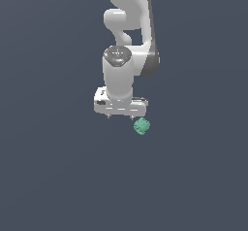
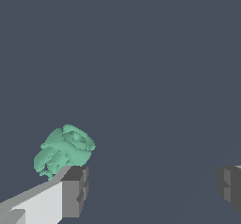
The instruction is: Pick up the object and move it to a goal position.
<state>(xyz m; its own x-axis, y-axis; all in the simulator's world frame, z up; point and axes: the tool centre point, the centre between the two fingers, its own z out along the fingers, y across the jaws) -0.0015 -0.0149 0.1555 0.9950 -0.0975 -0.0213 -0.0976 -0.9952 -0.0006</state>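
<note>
Sitting outside the wide-spread jaws — object [image 2: 65, 151] just beside one fingertip [image 2: 75, 190].

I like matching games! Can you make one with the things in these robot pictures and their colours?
Things:
1. chunk
2. arm
3. pincer pads
4. ground

Colours:
a. white
b. dark blue-grey
c. teal-green
d. dark grey

Pairs: 1-c, 2-a, 3-d, 4-b
</note>
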